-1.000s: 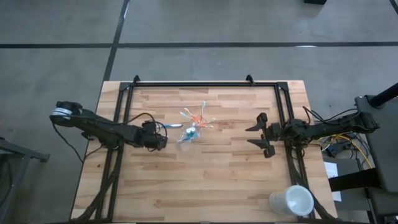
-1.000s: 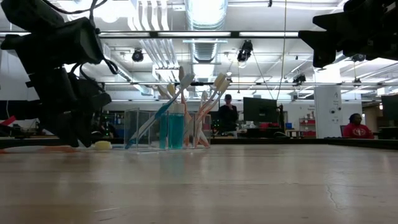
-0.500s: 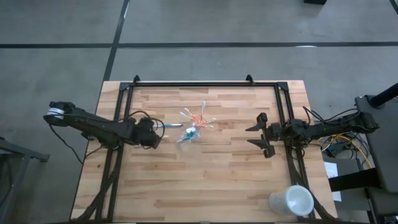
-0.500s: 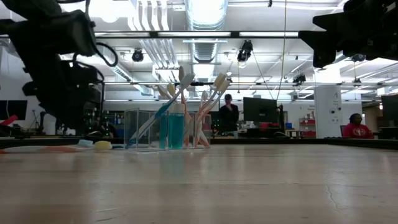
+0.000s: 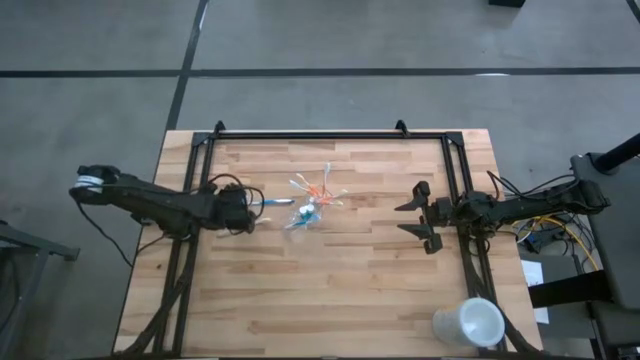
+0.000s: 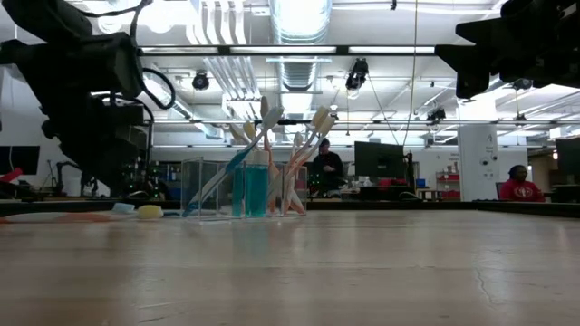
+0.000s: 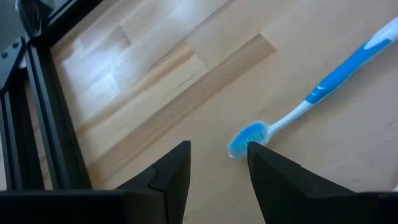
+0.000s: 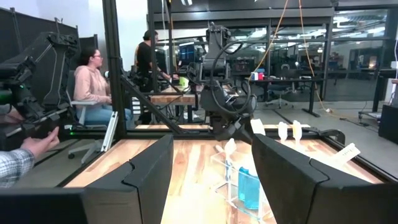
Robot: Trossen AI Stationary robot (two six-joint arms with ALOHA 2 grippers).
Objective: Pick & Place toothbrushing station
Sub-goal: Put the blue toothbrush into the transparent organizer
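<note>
2 slim black jointed arms with looped black cables, left arm [image 5: 150,200] silver-banded at its base

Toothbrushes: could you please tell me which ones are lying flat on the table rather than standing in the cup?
The blue-and-white toothbrush and the orange-and-white one, lying by the left end effector. The others stand bristles-up in the clear cup.

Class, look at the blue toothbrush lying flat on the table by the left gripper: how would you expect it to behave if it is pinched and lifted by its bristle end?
The blue toothbrush looks thin and probably light. Gripped at the head beside the open left gripper, its long handle would likely droop or swing. The smooth handle may slide on the wooden table if nudged.
</note>
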